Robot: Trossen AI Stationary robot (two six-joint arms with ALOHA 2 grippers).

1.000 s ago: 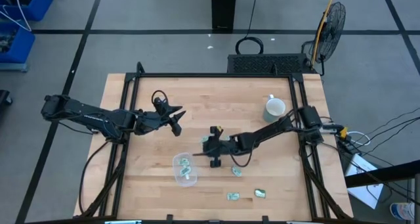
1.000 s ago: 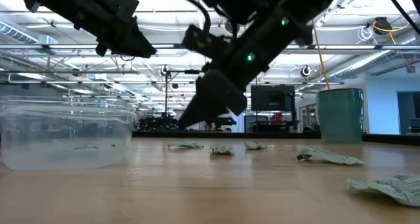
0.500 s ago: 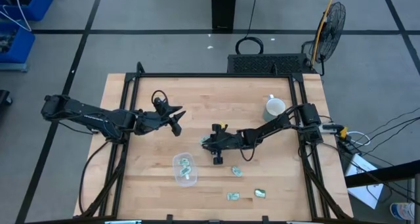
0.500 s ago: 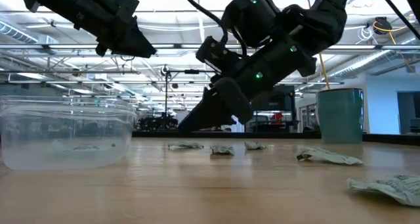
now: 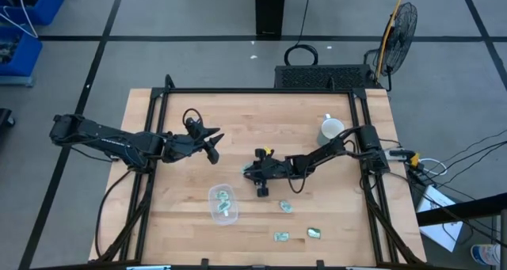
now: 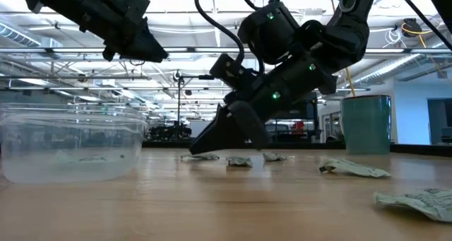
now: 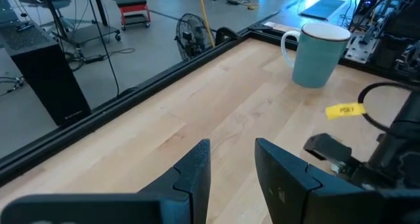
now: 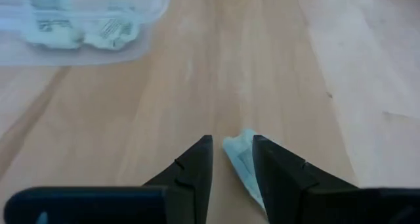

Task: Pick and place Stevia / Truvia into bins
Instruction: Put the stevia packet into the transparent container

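Note:
The clear bin (image 5: 223, 203) stands near the table's near-middle and holds a few green-white packets (image 8: 108, 30). Three more packets lie loose toward the near right (image 5: 285, 207) (image 5: 280, 237) (image 5: 314, 233). My right gripper (image 5: 247, 173) is down at the table just beyond the bin, open, with its fingers on either side of one packet (image 8: 239, 159) that lies flat on the wood. My left gripper (image 5: 215, 138) hovers open above the table's left-middle, clear of everything. My right gripper slants down from the table's right, and its fingertips reach the tabletop around the packet's near end (image 8: 235, 148). The packet lies flat on the table close along one finger (image 8: 275, 175). I cannot tell whether that finger touches it.
A pale mug (image 5: 331, 130) stands at the far right, also seen in the left wrist view (image 7: 319, 53). Black rails frame the table. Bare wood lies between the two arms and along the far side.
My right gripper has come down to the tabletop, ending around a loose packet. The left arm has stayed still.

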